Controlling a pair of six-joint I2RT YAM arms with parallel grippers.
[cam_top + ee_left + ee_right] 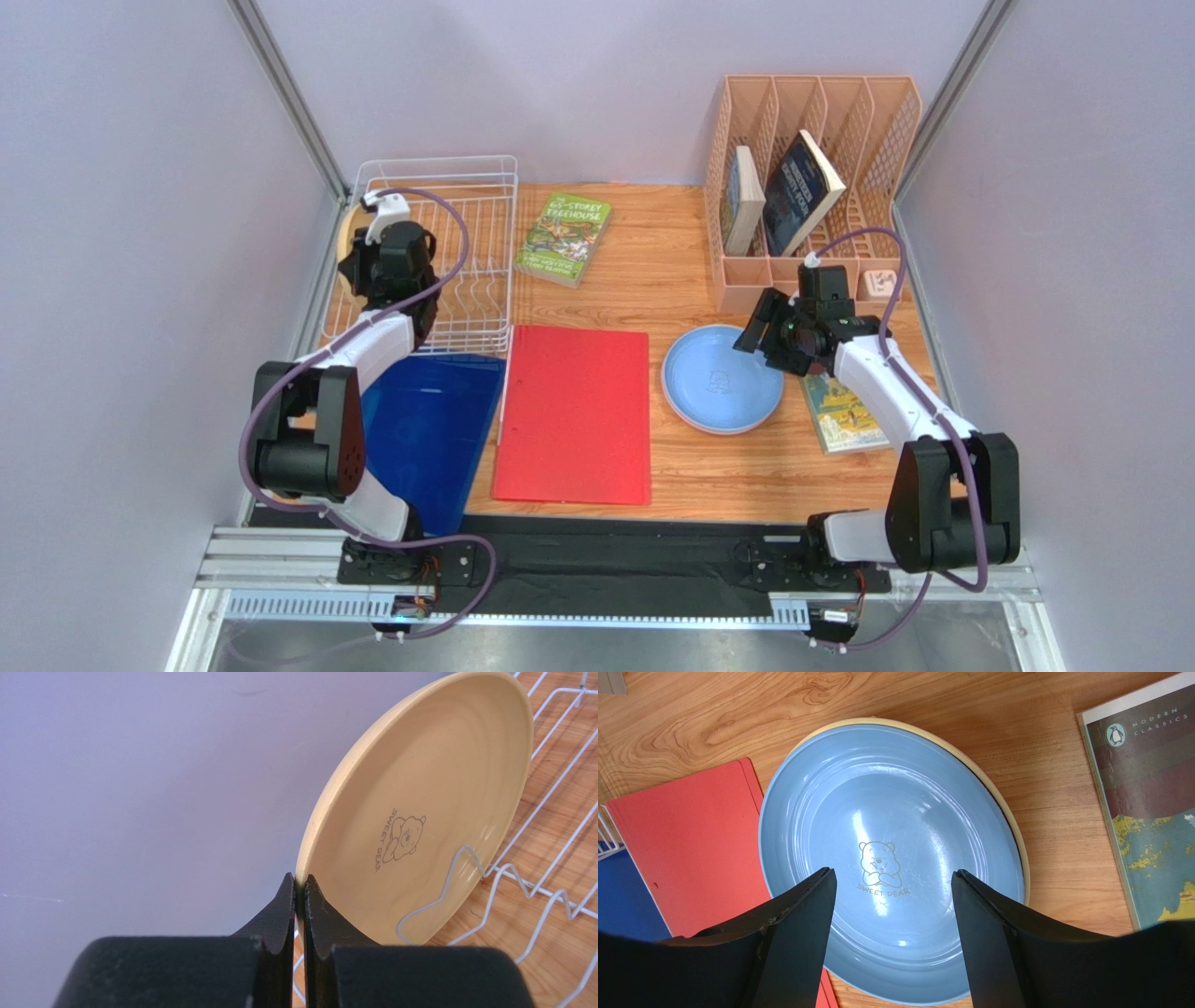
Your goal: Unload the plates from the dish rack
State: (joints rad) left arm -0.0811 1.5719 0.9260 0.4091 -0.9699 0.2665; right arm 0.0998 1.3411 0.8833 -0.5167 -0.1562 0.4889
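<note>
Okay, wood table (659, 273) holds everything. White wire dish rack (477, 301) sits at the far left; peach slotted organiser (877, 133) at the far right has two books (802, 189) leaning in its slots. A red folder (575, 420) lies flat in the middle and a blue folder (428, 434) just left of it, below the rack. A blue plate (892, 798) is out of the rack, flat on the table between the red folder and the right arm, stacked on a cream plate (1010, 792) whose rim shows only along the top right edge. Another cream plate (428, 791) stands on edge in the rack at its left end, against a wire prong, bear mark facing the camera. A green book (564, 238) lies beside the rack and a second book (842, 413) lies right of the blue plate. Left gripper (299, 880) is over the rack, fingers pressed together, tips right at that plate's rim; contact unclear. Right gripper (892, 876) hangs over the blue plate, fingers spread apart, nothing between them.
</note>
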